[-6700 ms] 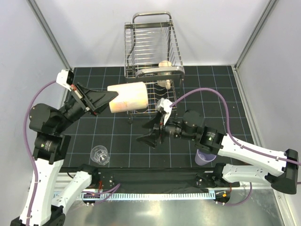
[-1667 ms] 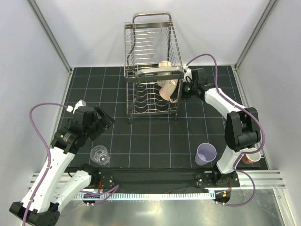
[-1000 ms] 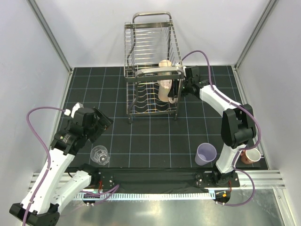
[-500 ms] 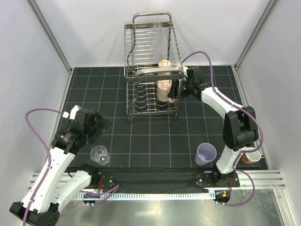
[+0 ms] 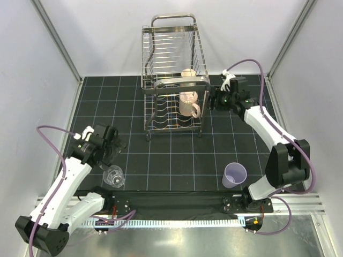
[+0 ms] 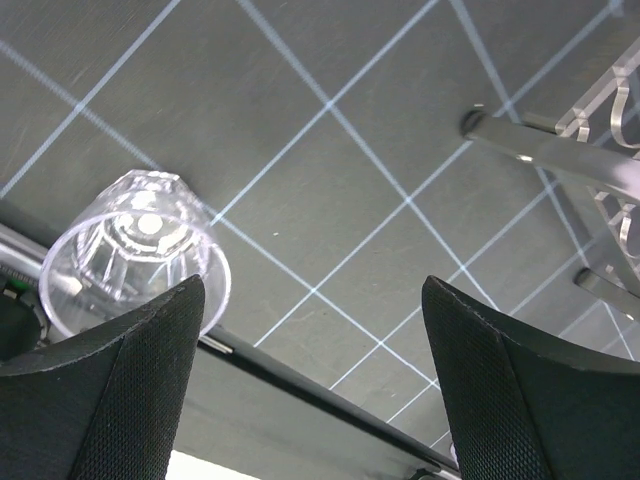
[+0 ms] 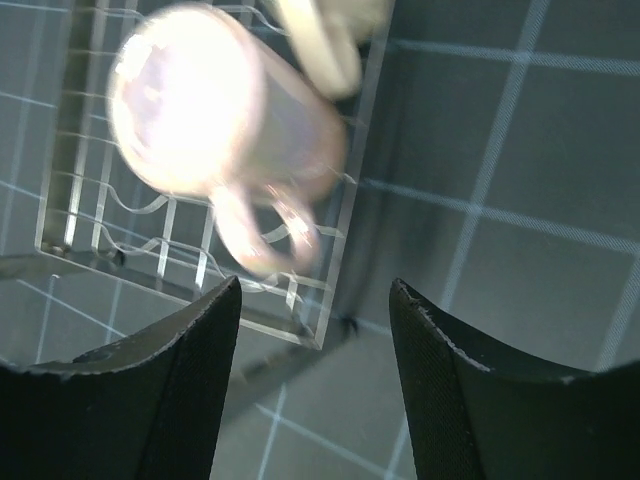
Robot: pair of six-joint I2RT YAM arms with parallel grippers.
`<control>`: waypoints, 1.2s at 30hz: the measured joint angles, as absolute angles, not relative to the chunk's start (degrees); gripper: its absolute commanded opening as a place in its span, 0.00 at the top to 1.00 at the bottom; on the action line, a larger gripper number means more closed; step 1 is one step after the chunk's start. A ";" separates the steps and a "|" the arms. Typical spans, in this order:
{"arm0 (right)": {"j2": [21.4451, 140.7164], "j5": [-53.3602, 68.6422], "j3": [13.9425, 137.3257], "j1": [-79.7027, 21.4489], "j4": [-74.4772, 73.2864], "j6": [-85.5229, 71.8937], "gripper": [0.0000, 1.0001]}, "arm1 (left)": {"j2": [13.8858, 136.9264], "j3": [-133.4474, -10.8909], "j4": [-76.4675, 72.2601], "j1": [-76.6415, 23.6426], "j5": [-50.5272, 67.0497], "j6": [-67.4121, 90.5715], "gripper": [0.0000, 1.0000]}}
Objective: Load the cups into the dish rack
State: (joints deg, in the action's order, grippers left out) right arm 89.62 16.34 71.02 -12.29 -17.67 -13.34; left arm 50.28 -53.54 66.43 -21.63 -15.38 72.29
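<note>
Black gridded worktop point(image 5: 177, 155) carries everything. Dish rack point(image 5: 170, 59) stands at far centre, upright, looped handle on top. Right arm reaches to the rack's right side; right claw point(image 5: 210, 100) sits just beside the wire wall, jaws spread and nothing between them, confirmed in the right wrist view point(image 7: 315, 300). Left arm is bent low at near left; left claw point(image 5: 113, 145) is likewise spread wide and empty point(image 6: 310, 330), hanging above the worktop. Pinkish-beige mug point(image 5: 188, 104) rests inside the rack's lower tier at the right end, handle turned toward the right claw but apart from it; the wrist view point(image 7: 220, 110) is blurred and overexposed, so mouth-up or tilted cannot be told. Tan mug point(image 5: 187, 73) lies in the rack just behind and above it. Lavender tumbler point(image 5: 234, 175) stands upright on the worktop, near right, well apart from the rack. Clear glass point(image 5: 113, 175) stands upright at near left, just beside the left claw, outside its jaws; one finger overlaps it in the wrist view point(image 6: 130, 250).
</note>
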 measured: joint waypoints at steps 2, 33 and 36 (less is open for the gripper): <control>86.83 15.09 68.99 -11.00 -19.66 -13.80 0.37 | 50.39 -52.38 66.94 -21.63 -15.22 73.49 0.14; 55.42 -9.87 56.49 -36.88 -55.27 -30.50 0.39 | 39.70 -50.13 48.99 -21.63 -1.43 52.07 0.17; 53.60 -13.96 56.73 -37.06 -59.42 -33.10 0.40 | 40.66 -50.13 45.78 -21.63 2.90 49.89 0.16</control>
State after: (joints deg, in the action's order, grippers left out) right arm 53.60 -13.96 56.73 -37.06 -59.42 -33.10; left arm 40.66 -50.13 45.78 -21.63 2.90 49.89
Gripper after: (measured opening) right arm 0.606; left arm 0.834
